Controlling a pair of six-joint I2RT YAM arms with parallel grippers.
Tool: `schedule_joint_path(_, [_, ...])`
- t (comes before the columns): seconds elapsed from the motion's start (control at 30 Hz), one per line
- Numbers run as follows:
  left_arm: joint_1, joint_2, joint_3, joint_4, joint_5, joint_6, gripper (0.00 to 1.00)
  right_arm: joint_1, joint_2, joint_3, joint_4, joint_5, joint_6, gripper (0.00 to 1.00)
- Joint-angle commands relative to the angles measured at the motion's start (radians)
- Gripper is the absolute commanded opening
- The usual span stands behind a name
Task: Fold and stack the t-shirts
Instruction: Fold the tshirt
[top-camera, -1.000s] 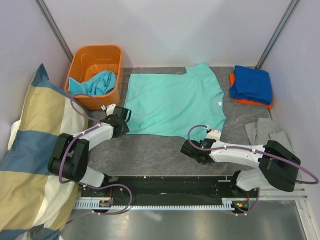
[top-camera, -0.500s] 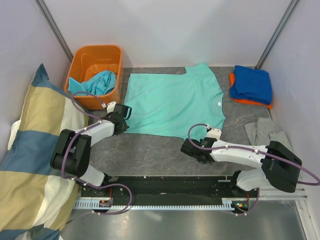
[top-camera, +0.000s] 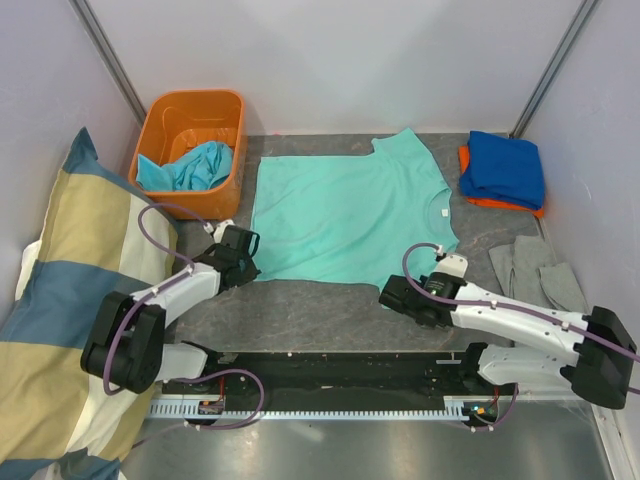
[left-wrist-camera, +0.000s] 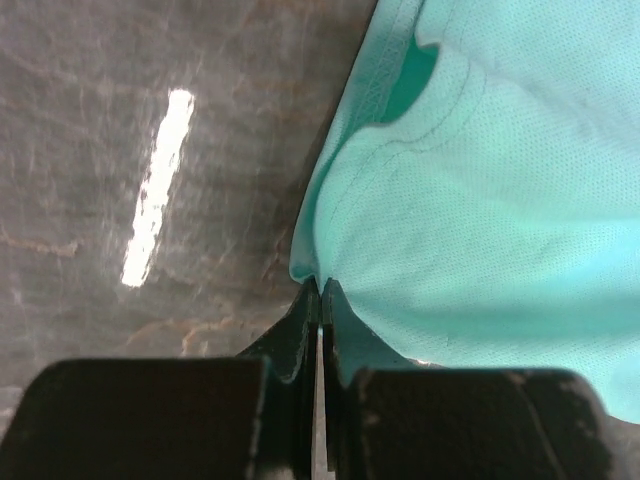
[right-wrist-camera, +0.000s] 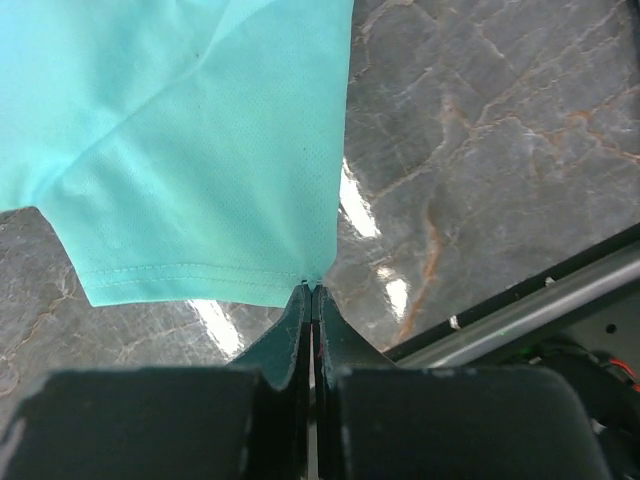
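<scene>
A mint-teal t-shirt (top-camera: 345, 205) lies spread flat on the dark table, collar to the right. My left gripper (top-camera: 243, 265) is shut on its near left corner; in the left wrist view the closed tips (left-wrist-camera: 319, 292) pinch the bunched edge of the shirt (left-wrist-camera: 480, 200). My right gripper (top-camera: 393, 294) is shut on a hemmed corner at the shirt's near right; in the right wrist view the tips (right-wrist-camera: 313, 292) pinch the shirt (right-wrist-camera: 190, 150). A folded royal blue shirt (top-camera: 505, 165) lies on an orange one (top-camera: 498, 203) at the far right. A turquoise shirt (top-camera: 192, 167) is crumpled in the basket.
The orange basket (top-camera: 190, 105) stands at the far left. A grey cloth (top-camera: 535, 265) lies at the right, near the right arm. A big blue-and-cream striped pillow (top-camera: 55, 310) fills the left side. A black rail (top-camera: 330, 370) runs along the near edge.
The left gripper has pulled back toward the near edge, the right one has moved up and to the right. The mint-teal shirt has slid with them, a little nearer and to the right.
</scene>
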Motion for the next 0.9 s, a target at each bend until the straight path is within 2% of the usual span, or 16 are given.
schedule_joint_path(0.0, [-0.007,-0.078,-0.034,-0.065,0.033,-0.050,0.02,0.004,-0.070,0.037,-0.139,-0.014,0.047,0.00])
schedule_joint_path(0.37, [-0.009,-0.202,-0.054,-0.165,0.019,-0.064,0.02,0.004,-0.154,0.084,-0.271,0.026,0.112,0.00])
schedule_joint_path(0.57, [-0.010,-0.262,-0.042,-0.197,0.014,-0.060,0.02,0.002,-0.198,0.121,-0.285,0.063,0.110,0.00])
schedule_joint_path(0.87, [-0.010,-0.236,0.061,-0.177,-0.016,-0.047,0.02,0.004,-0.120,0.259,-0.279,0.241,0.086,0.00])
